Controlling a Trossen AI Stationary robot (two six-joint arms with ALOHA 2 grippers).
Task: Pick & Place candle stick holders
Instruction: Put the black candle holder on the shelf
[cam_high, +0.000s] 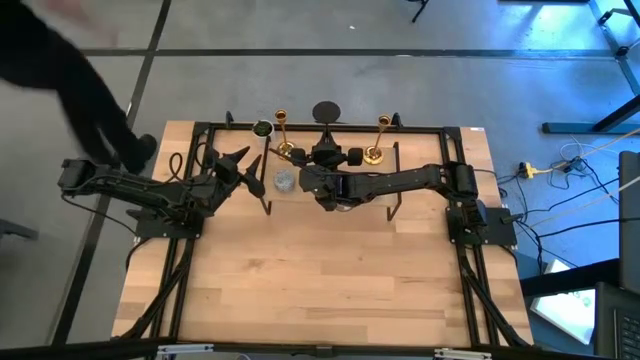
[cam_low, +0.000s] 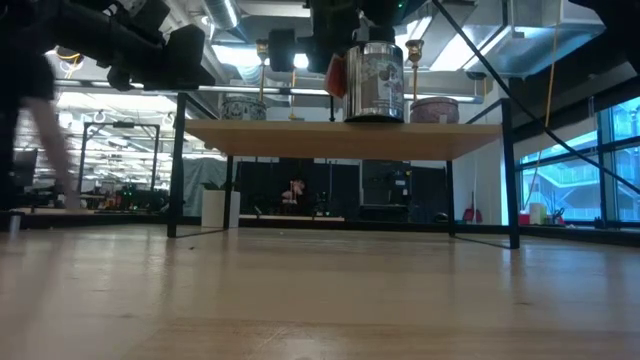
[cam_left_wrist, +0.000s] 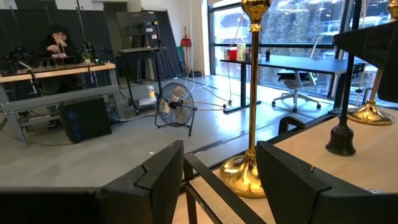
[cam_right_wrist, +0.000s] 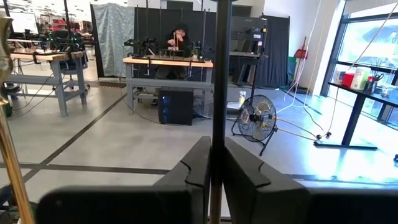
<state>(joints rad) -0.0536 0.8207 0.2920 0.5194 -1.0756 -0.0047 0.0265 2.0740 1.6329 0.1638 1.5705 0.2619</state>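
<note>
From above, my right claw (cam_high: 312, 180) sits by the left candlestick (cam_high: 283, 138), the other gold candlestick (cam_high: 378, 140) off to its side; my left claw (cam_high: 240, 165) waits nearby. Left wrist view: fingers apart, candlestick ahead. Right wrist view: fingers nearly together around a dark pole (cam_right_wrist: 218, 93), which looks like the stem of a black candlestick.
</note>
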